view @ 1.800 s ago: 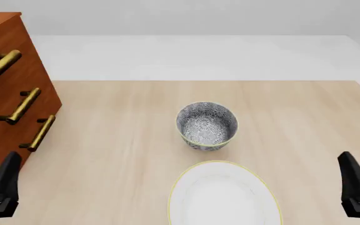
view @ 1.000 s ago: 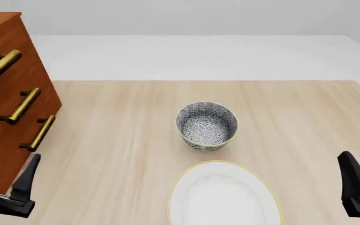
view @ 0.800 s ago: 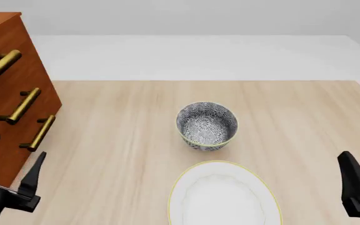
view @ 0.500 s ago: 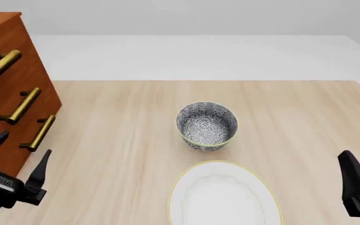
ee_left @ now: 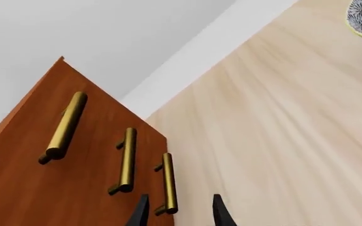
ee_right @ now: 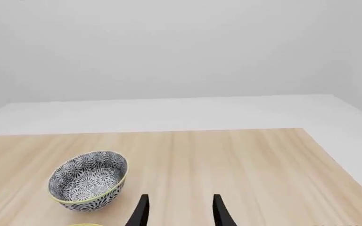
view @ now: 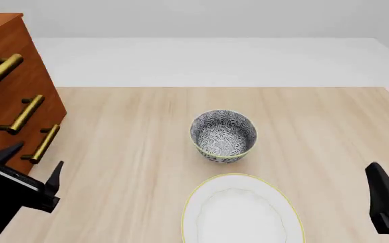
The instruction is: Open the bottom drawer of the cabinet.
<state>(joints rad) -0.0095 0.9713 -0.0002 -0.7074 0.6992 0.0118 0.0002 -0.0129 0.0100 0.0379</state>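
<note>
One brass handle (ee_left: 168, 182) between left hand (ee_left: 178, 213) fingers

The two dark fingers (ee_left: 141, 214) stand apart, bracketing the near end of the bottom drawer's brass handle (ee_left: 168, 182) on the cabinet (ee_left: 43, 188) above the pale surface (ee_left: 282, 141).

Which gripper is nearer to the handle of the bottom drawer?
Left. The left gripper is open just before the bottom drawer handle; the right gripper is far across the table.
</note>
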